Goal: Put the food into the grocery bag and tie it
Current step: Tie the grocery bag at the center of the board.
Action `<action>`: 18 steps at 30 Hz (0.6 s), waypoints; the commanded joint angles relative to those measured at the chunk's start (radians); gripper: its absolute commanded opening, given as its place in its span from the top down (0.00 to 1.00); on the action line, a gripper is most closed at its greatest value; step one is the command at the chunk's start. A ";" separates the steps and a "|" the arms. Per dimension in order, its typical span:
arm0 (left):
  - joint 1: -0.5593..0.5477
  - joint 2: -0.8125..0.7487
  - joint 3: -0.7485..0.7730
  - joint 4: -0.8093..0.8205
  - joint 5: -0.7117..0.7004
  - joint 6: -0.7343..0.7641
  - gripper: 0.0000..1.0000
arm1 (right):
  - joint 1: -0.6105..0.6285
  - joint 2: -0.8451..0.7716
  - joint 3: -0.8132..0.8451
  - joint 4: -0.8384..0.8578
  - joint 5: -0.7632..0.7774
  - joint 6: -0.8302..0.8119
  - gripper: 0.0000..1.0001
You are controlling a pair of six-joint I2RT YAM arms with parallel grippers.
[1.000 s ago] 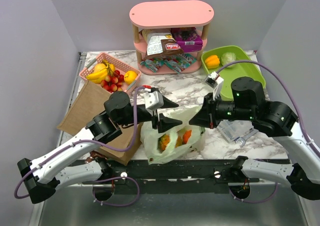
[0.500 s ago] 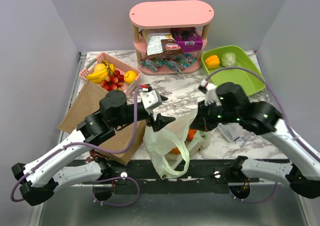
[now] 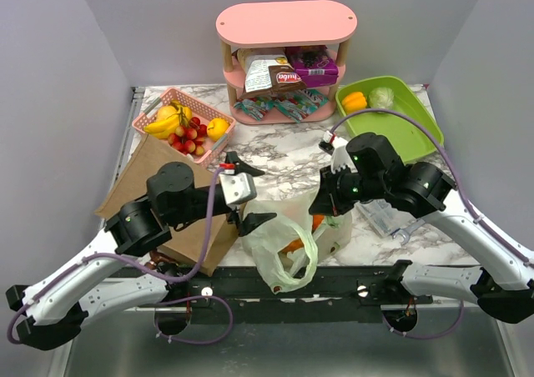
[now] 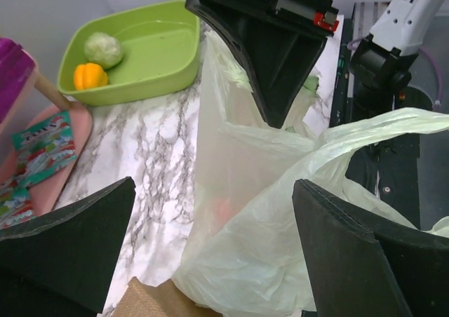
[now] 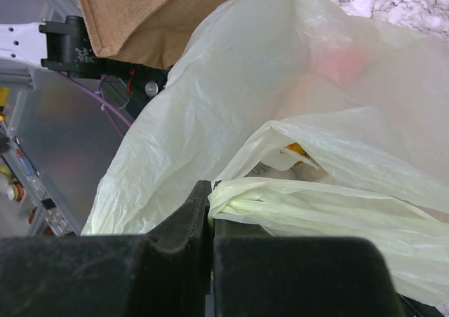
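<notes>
My left gripper (image 3: 255, 195) stood wide open, holding nothing. The right gripper (image 3: 322, 205) was clamped on one handle of the bag (image 3: 269, 237), which sat between them. Its free loop (image 3: 279, 284) trailed at five o'clock from my left, the nearer arm.

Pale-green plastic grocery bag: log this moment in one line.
left gripper open | right gripper shut on pale-green plastic grocery bag | untied, food inside

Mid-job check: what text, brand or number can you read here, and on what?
No text reads clearly.
Brown-and-white snack pack on the pink shelf unit: white lettering, too blurred to quote.
Glossy purple box beside it: print too small.
Teal foil sachets on the lower shelf: lettering blurred.
</notes>
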 commanded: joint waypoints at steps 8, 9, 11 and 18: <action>-0.091 0.134 0.065 -0.118 0.142 0.074 0.01 | 0.005 -0.047 -0.018 0.025 0.007 0.011 0.99; -0.097 0.139 0.070 -0.134 0.169 0.076 0.01 | 0.004 -0.050 -0.023 0.026 0.012 0.011 0.99; -0.099 0.152 0.084 -0.152 0.215 0.071 0.01 | 0.004 -0.057 -0.030 0.028 0.016 0.011 0.99; -0.113 0.232 0.107 -0.153 0.268 0.043 0.02 | 0.004 -0.073 -0.036 0.028 0.023 0.007 0.99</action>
